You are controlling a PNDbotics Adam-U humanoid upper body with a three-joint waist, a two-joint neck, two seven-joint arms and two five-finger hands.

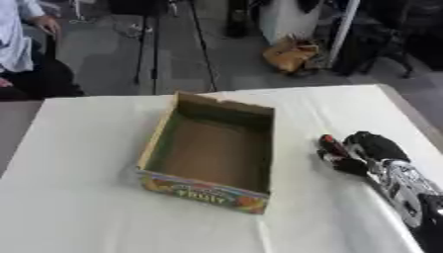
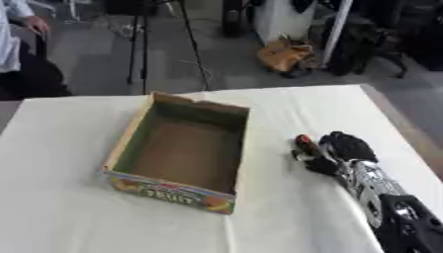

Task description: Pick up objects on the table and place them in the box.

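Observation:
An open cardboard box (image 1: pixel 254 148) with a colourful printed front stands in the middle of the white table, and its brown inside shows nothing. To its right, my right hand (image 1: pixel 368 148) lies on the table with its fingers open beside a small red and dark object (image 1: pixel 328 144). Only the object's red end sticks out past the fingers toward the box. My black and silver right forearm (image 1: pixel 405 185) runs off to the lower right. My left hand shows in neither view.
The white tablecloth (image 1: pixel 78 197) covers the table, whose right edge (image 1: pixel 414 116) runs close by my right hand. Beyond the far edge are a tripod (image 1: pixel 147 44), a tan bag (image 1: pixel 290 54) on the floor and a seated person at the upper left.

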